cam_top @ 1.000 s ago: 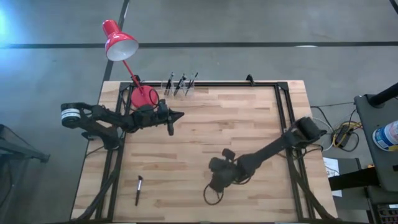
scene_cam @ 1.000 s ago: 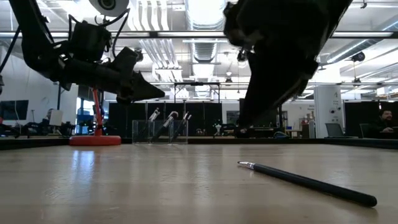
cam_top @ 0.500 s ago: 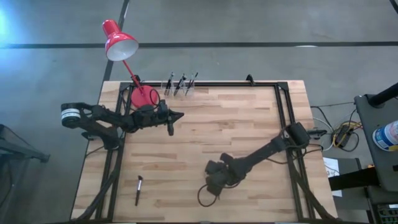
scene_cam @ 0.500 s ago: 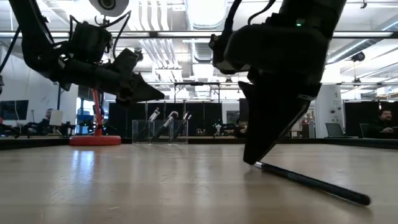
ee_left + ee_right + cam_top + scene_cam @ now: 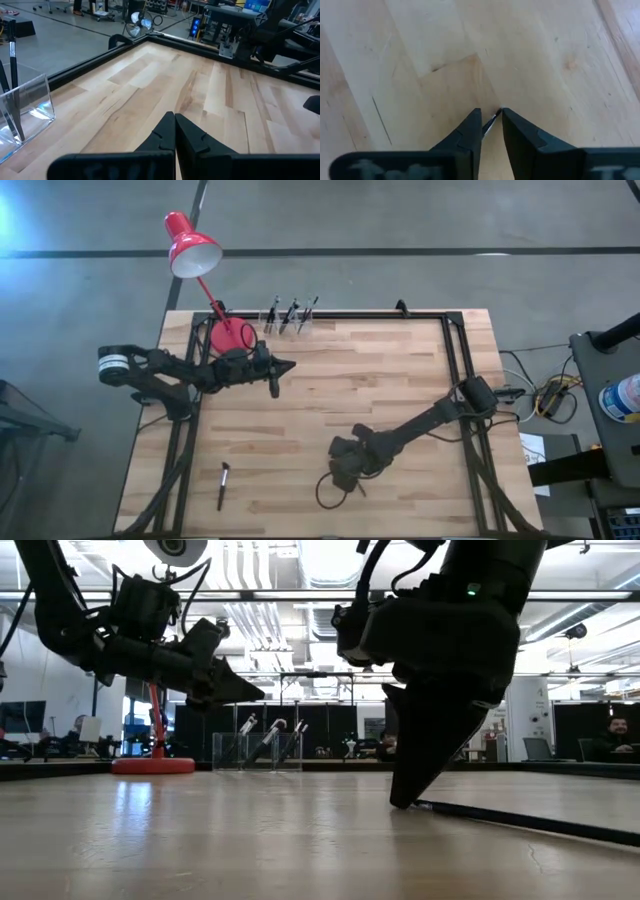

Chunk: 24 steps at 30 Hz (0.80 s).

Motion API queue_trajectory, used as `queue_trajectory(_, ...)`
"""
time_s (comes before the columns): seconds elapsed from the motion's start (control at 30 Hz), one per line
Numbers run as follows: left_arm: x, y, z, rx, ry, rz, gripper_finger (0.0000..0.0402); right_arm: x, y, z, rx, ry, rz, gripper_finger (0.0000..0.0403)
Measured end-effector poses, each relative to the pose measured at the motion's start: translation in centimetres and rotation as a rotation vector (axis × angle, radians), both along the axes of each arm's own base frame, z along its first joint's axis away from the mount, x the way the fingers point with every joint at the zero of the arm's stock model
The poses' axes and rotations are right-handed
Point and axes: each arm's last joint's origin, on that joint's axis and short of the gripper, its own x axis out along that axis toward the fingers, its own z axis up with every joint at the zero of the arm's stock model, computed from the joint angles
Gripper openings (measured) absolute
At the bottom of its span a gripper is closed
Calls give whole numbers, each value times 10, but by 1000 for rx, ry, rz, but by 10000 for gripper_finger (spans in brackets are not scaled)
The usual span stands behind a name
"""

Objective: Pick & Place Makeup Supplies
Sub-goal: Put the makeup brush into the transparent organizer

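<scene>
A thin dark makeup brush (image 5: 520, 823) lies on the wooden table (image 5: 400, 380). Its fine silvery end (image 5: 492, 121) sits between the fingers of my right gripper (image 5: 491, 114), which points steeply down with its tips on the table (image 5: 403, 802) near the middle front (image 5: 345, 477). A second brush (image 5: 223, 485) lies flat at the near left. More brushes stand in a clear holder (image 5: 290, 317) at the far edge. My left gripper (image 5: 288, 366) hovers shut and empty above the far left of the table. My right gripper is closing around the brush's thin silvery end (image 5: 495, 118), which lies slantwise in the narrow gap between the two fingers. The fingers (image 5: 420, 765) come from above, slanting down, with their tips at the table. The rest of the brush lies flat on the wood.
A red desk lamp (image 5: 192, 248) stands with its base (image 5: 230, 335) at the far left corner, beside my left arm. A black frame rail (image 5: 450, 360) runs round the table. Bare wood lies between the two arms. A cable loop (image 5: 330, 492) hangs by my right wrist.
My right gripper has come down onto the table at the brush's thin end and has tipped steeper. The brush has slid and swung on the wood, so that its far part now runs out of the low view.
</scene>
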Motion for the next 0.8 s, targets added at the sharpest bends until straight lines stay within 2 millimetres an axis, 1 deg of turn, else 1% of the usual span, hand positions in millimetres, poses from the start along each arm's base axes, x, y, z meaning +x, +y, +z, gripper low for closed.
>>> queue_trajectory(0.3,1,-4,0,-6,-2,-30,0,1,1,0,-17,14,116,28)
queue_trajectory(0.4,2,-7,-2,27,29,-51,0,1,1,2,-43,17,200,14)
queue_trajectory(0.5,2,-10,-4,97,72,-81,0,0,1,5,-58,14,263,10)
queue_trajectory(0.57,2,-10,-4,112,73,-76,0,0,0,8,-66,10,291,10)
queue_trajectory(0.63,3,-8,-3,57,55,-40,0,-1,-1,13,-85,7,325,9)
queue_trajectory(0.7,6,-7,1,15,28,-26,0,-2,-2,21,-98,-16,357,9)
queue_trajectory(0.8,10,-8,6,-2,9,-18,1,-2,-4,34,-149,-60,380,9)
